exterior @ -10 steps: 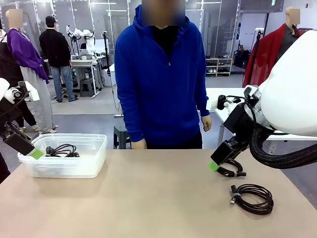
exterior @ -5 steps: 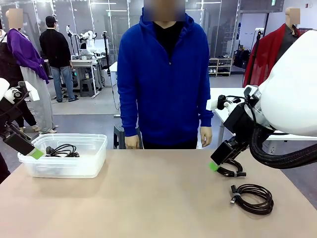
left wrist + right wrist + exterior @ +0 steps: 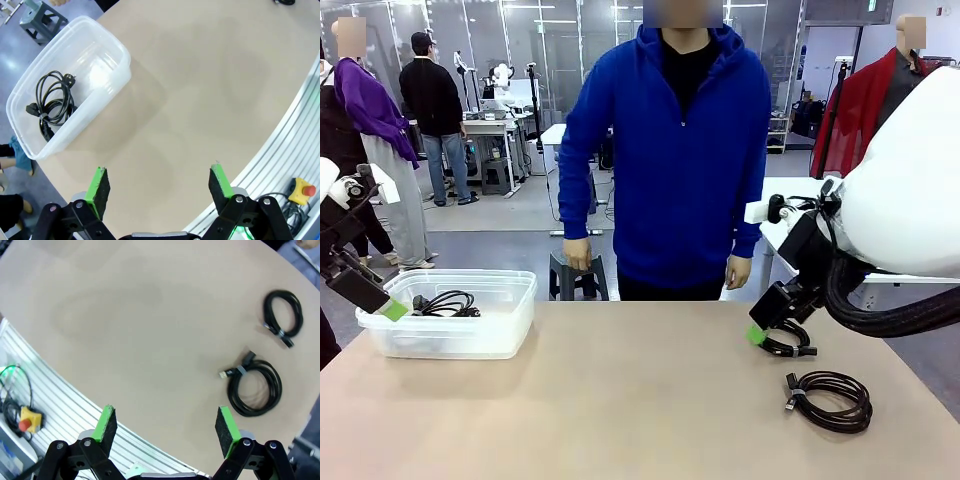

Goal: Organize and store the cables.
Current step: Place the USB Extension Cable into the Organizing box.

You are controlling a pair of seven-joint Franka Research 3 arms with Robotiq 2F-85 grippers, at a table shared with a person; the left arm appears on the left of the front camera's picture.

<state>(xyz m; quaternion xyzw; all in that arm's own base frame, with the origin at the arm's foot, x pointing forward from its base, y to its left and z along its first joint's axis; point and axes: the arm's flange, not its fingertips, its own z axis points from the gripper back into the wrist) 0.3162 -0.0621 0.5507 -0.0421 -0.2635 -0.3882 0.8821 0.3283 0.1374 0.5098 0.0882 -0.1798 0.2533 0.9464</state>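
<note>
**Front view.** A clear rectangular plastic bin (image 3: 510, 322) is seen at the left side of the beige table top (image 3: 620, 410). One coiled black cable (image 3: 445, 303) lies inside it. The left gripper (image 3: 382, 303) is held at the bin's near left corner (one green pad shows; the jaw gap cannot be judged from here). The right gripper (image 3: 760, 330) is held at the table's right side, high above the table and on the robot's side of a small black coil (image 3: 788, 346). A larger black coil (image 3: 832, 400) lies nearer the robot. A person in a blue hooded top (image 3: 670, 160) stands at the far edge, hands off the table.

**Left wrist view.** The left gripper (image 3: 158, 172) is seen spread wide with nothing between its pads. The bin (image 3: 119, 55) and its coiled black cable (image 3: 52, 100) lie beyond, upper left.

**Right wrist view.** The right gripper (image 3: 166, 414) is likewise spread wide and empty. The larger black coil (image 3: 255, 387) and small black coil (image 3: 284, 315) lie on bare table, apart from each other.
</note>
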